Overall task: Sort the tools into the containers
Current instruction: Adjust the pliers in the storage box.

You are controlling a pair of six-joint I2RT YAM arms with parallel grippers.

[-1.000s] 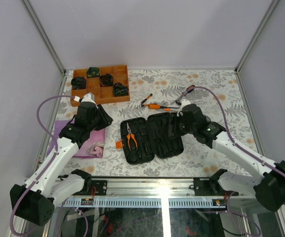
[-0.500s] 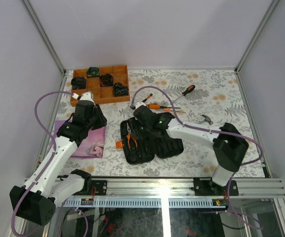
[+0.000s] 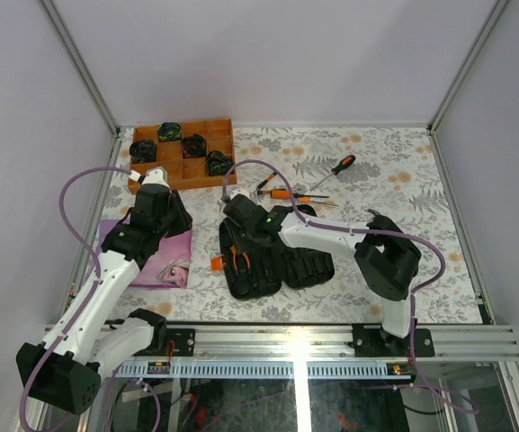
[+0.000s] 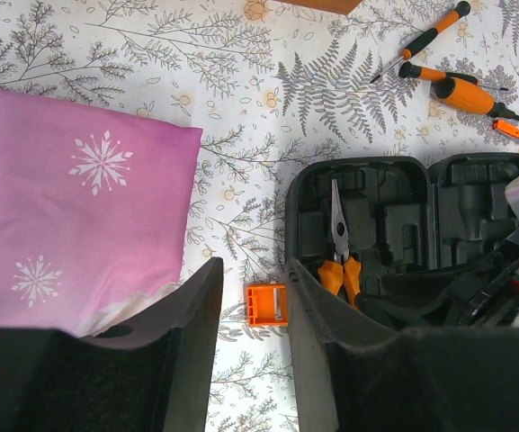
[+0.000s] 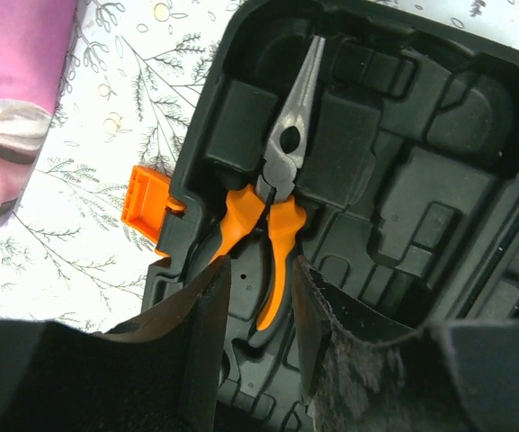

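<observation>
Open flat on floral-print bench (image 3: 394, 171): black hard tool case (image 3: 317, 265), rounded-rect., matte plastic, two halves w/ moulded slots. In case's left half: orange-handled pliers (image 5: 281, 180), steel needle nose, seated in slot. Long axis front-to-back, nose toward case's far edge, handles toward near edge. On case's left edge: small orange latch (image 4: 267, 304), ribbed plastic. Just beyond case's far edge, loose on bench: screwdrivers (image 3: 286, 193), orange and black handles, thin steel shafts. Far-left of case: brown wooden tray (image 3: 214, 135), square compartments, dark objects in several. Left of case: pink cloth (image 4: 79, 225) w/ white snowflakes. Right pincer (image 5: 261, 265) over case's left half, jaws apart, astride one pliers handle; contact unclear. Left pincer (image 4: 252, 270) left of case, jaws apart, gripping nothing.
</observation>
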